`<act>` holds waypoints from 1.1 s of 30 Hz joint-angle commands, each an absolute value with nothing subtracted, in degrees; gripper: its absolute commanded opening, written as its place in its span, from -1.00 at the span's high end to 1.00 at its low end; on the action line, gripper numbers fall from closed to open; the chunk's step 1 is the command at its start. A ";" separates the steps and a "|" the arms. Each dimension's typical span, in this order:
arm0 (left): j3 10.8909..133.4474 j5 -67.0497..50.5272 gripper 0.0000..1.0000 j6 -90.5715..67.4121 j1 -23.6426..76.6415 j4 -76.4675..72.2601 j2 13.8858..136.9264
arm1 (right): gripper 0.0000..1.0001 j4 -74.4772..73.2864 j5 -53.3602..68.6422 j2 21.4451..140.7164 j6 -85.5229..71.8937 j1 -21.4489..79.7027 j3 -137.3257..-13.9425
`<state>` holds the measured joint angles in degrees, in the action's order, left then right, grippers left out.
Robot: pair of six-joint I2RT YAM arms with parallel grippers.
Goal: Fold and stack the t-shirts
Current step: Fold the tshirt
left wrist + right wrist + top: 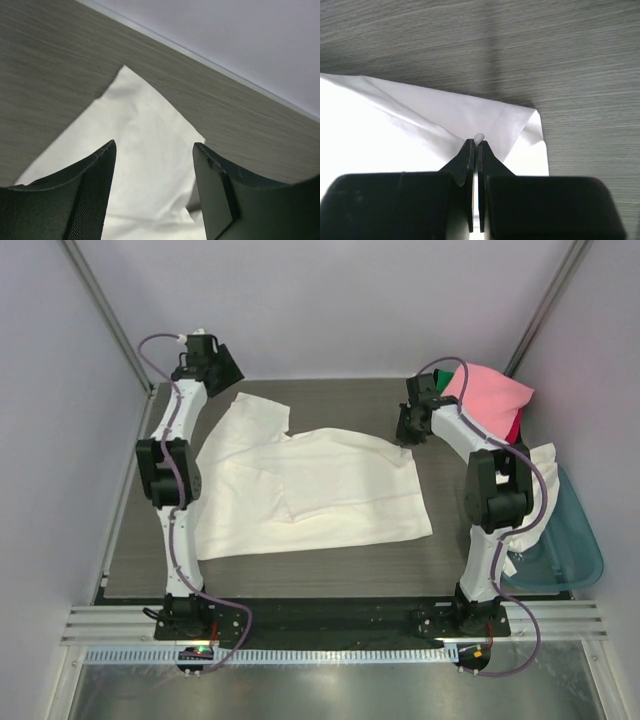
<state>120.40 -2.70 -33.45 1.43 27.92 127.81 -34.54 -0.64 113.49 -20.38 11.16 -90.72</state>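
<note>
Because only the right pincer (476, 143) is clamped on a thin pinch of the cream shirt (320, 490), spread flat on the desk (300, 575), a pull could slip free or drag it askew. Both arms reach far: right at the shirt's far right corner, left pincer (154, 147) wide and empty above its far left corner.

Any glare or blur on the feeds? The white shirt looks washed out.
Top external: even light, sharp, cream t-shirt folds readable. Left wrist: left gripper's fingers dark, soft-edged near the lens. Right wrist: shirt overexposed at lower left, detail lost.
</note>
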 commanded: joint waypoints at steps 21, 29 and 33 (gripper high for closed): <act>144.41 8.18 -0.35 -29.70 3.60 21.00 156.88 | 0.97 -22.59 4.84 102.83 -23.64 12.66 -75.15; 142.91 5.98 0.22 -31.20 4.13 21.53 156.36 | 0.98 -21.89 5.98 103.71 -24.08 12.66 -73.92; 143.61 5.89 0.67 -31.11 4.22 21.53 156.71 | 0.98 -21.71 5.45 103.18 -24.00 12.57 -73.39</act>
